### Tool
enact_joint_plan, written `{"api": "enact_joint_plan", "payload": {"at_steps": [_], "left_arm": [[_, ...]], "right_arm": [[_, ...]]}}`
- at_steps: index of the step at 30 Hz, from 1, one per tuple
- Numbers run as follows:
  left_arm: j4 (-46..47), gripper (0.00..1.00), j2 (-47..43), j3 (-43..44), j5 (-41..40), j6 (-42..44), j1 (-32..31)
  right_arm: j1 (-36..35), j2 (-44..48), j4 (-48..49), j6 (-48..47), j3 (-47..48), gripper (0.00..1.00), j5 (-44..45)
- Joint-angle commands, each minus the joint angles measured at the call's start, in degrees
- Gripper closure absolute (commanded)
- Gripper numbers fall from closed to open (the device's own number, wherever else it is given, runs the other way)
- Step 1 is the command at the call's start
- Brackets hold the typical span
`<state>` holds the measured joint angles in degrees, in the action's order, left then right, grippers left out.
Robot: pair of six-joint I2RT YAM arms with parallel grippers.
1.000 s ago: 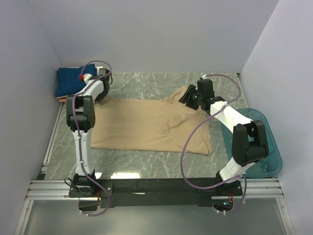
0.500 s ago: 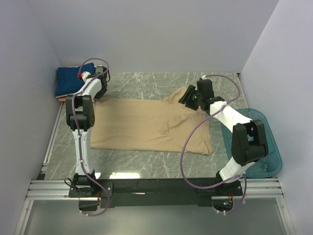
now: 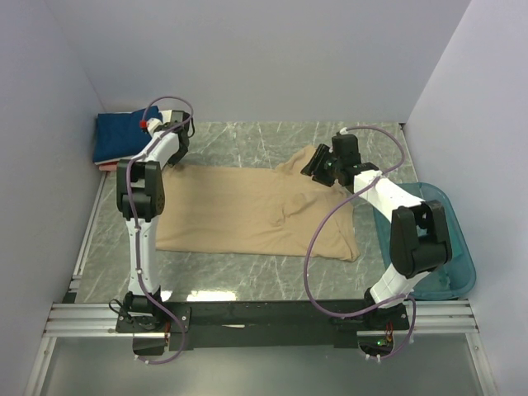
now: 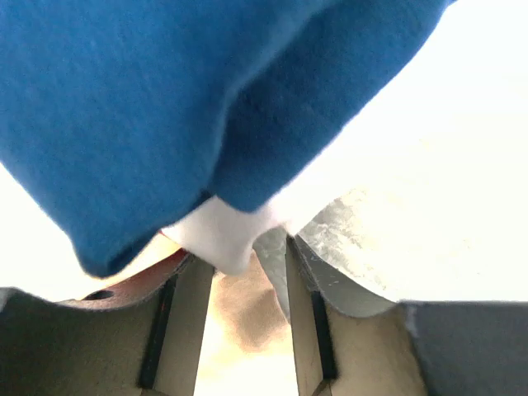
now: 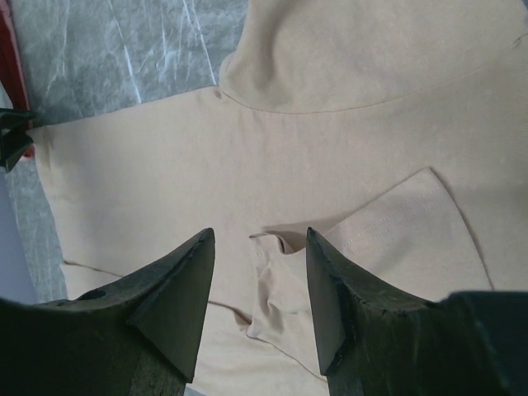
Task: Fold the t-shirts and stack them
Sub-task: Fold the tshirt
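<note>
A tan t-shirt (image 3: pixel 247 210) lies spread flat across the middle of the table. At the back left is a stack of folded t-shirts, navy blue (image 3: pixel 120 136) on top. In the left wrist view the blue shirt (image 4: pixel 165 99) fills the top, with white (image 4: pixel 219 235) and red (image 4: pixel 136 280) layers under it. My left gripper (image 3: pixel 176 158) is at the tan shirt's back left corner, beside the stack. Its fingers (image 4: pixel 186 322) stand apart, with tan cloth (image 4: pixel 247 318) blurred in the gap. My right gripper (image 5: pixel 261 239) hangs open above the tan shirt's folded sleeve flap (image 5: pixel 363 247), holding nothing.
A teal plastic tub (image 3: pixel 450 239) sits at the table's right edge, beside the right arm. Grey walls close in the left, back and right sides. Marble tabletop (image 3: pixel 247 140) shows behind the tan shirt and along its front.
My left wrist has shifted slightly to the right by the stack, and its fingers have drawn closer together. The right arm and the tan shirt have not moved.
</note>
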<state>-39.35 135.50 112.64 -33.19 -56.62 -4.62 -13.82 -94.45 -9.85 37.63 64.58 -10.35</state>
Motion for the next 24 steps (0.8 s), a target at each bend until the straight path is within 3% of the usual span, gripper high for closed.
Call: {"api": "enact_joint_plan", "payload": {"at_steps": [1,24], "left_arm": [[-0.8,0.55,-0.7,2.0,-2.4,-1.0,-0.4],[0.7,0.56,-7.8,-2.5,-7.9,2.7,-0.4]], "right_arm": [[0.6,-0.6,1.3,0.0,1.0,0.45,-1.0],[0.6,-2.1,1.6,0.3,1.6,0.46,-2.1]]}}
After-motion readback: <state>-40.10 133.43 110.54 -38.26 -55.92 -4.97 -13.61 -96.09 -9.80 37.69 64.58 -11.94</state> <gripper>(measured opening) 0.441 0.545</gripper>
